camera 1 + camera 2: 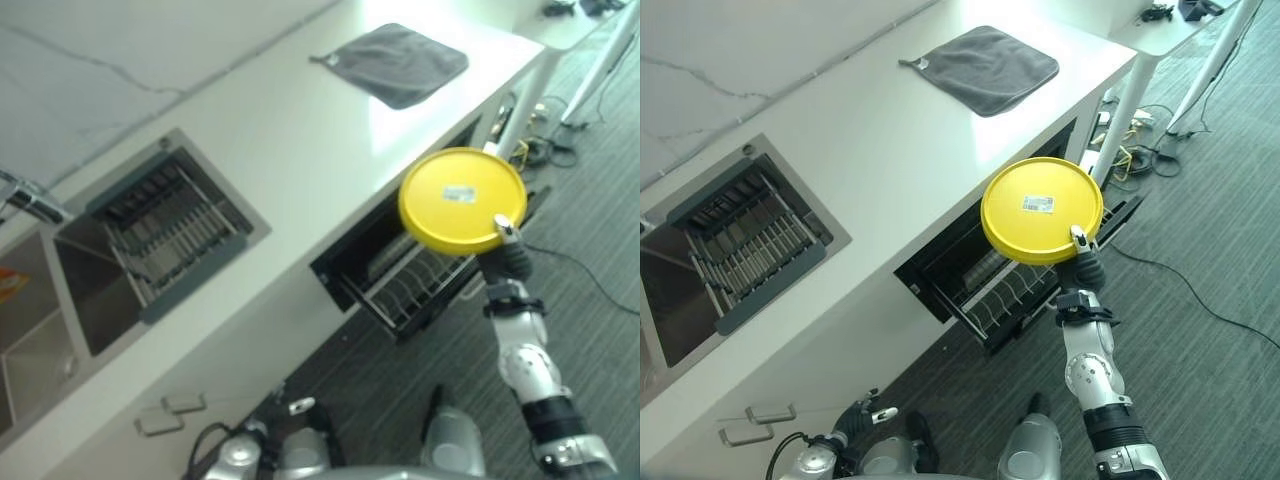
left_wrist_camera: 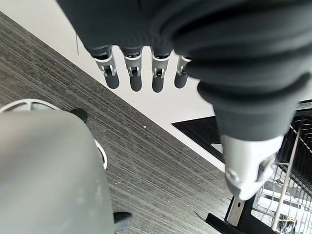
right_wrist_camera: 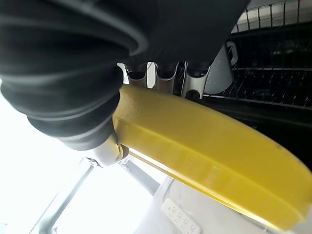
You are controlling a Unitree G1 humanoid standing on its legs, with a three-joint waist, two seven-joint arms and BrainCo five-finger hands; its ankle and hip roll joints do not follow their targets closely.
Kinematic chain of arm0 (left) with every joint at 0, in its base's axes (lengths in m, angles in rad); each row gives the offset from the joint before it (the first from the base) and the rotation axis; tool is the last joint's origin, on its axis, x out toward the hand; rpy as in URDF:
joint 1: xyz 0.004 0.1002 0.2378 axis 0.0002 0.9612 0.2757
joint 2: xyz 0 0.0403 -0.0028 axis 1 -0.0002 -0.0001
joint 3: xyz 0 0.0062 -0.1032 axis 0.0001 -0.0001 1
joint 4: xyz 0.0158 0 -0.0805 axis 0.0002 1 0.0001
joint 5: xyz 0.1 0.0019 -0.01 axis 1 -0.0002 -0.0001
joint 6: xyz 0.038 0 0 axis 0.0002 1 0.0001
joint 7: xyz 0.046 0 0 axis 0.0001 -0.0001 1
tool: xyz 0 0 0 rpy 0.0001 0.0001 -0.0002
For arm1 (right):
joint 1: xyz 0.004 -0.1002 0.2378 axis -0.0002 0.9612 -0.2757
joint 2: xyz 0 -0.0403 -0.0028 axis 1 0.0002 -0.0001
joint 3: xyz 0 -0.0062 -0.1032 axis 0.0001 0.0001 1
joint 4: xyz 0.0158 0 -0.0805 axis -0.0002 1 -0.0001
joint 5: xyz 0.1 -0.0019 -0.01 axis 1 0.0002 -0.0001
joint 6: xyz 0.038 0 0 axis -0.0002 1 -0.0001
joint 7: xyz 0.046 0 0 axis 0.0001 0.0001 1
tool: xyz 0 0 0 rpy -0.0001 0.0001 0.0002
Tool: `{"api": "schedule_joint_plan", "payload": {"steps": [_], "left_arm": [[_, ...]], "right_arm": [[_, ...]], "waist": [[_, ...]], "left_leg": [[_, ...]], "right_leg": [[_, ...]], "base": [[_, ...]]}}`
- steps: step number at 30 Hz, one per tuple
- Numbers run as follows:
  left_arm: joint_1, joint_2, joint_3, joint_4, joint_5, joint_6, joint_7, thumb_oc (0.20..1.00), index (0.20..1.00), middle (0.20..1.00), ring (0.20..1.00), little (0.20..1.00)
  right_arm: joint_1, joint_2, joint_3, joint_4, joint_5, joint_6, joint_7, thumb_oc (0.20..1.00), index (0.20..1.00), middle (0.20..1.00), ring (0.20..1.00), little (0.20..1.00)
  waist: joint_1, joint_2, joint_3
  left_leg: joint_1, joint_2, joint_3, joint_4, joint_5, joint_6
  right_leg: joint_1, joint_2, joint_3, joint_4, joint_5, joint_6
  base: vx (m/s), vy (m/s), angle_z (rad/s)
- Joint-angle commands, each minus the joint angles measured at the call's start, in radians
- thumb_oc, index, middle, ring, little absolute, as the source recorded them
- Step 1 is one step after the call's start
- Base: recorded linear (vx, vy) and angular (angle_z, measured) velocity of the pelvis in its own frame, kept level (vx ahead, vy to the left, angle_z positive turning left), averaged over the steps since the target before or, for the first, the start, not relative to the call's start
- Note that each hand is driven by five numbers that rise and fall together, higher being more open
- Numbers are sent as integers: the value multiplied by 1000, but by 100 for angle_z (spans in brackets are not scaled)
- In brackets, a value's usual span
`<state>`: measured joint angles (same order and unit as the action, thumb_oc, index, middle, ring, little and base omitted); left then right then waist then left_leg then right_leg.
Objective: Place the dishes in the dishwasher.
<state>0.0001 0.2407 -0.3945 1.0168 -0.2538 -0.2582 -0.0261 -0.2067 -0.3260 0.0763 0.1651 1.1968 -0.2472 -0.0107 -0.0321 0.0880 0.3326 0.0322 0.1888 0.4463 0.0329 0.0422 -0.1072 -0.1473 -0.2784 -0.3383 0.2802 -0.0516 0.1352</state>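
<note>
The right hand [image 1: 1087,268] is raised on a roughly level forearm in front of the bench [image 1: 300,130], and a yellow plate [image 1: 1042,210] is clamped in it at the plate's lower right rim, with a thumb tip seen over the rim. The plate is held in the air with its underside, bearing a small white label, turned up toward the head camera. It is held just off the bench's front edge, above the open dishwasher [image 1: 970,270], whose wire rack [image 1: 415,285] is pulled out below the bench front.

In the right wrist view the fingers [image 3: 165,78] are seen curled behind the thick yellow rim of the plate, with the thumb on the near side, and the dark wire rack is seen past the plate.

In the left wrist view the left hand [image 2: 141,73] is seen held low, its fingers straight, apart from one another and holding nothing, pointed toward the white cabinet front above the dark striped floor [image 2: 146,161]; an edge of the wire rack shows to one side.

On the bench, a grey cloth [image 1: 985,65] is laid flat near the far right corner, and a sink [image 1: 60,300] with a dark drying rack [image 1: 170,235] is set in at the left end.
</note>
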Motion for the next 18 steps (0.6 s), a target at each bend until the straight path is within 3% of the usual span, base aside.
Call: {"api": "schedule_joint_plan", "payload": {"steps": [1, 14, 18], "left_arm": [[-44, 56, -14, -30, 7, 9, -2, 1000, 1000, 1000, 1000, 1000], [-133, 65, -45, -20, -56, 7, 27, 1000, 1000, 1000, 1000, 1000], [-142, 67, -48, -10, -66, -8, 23, 1000, 1000, 1000, 1000, 1000]], "right_arm": [[-129, 38, -31, -76, -27, -35, -15, 200, 200, 200, 200, 200], [-254, 68, 5, 59, -81, -107, -159, 200, 200, 200, 200, 200], [-255, 63, 8, 124, -117, -81, -161, 200, 200, 200, 200, 200]], "waist": [[20, -58, 21], [54, -45, 108], [56, -38, 124]], "left_leg": [[-47, 35, -91, 145, -81, 17], [-165, 23, -156, 168, -38, 26], [-184, 22, -160, 176, -33, 27]], "right_leg": [[74, -68, -35, -64, 66, 44], [-35, -74, -20, -9, 79, 24], [-55, -78, -18, 12, 75, 19]], "base": [[-11, 48, 13], [-56, 17, 9], [-38, 2, 1]]}}
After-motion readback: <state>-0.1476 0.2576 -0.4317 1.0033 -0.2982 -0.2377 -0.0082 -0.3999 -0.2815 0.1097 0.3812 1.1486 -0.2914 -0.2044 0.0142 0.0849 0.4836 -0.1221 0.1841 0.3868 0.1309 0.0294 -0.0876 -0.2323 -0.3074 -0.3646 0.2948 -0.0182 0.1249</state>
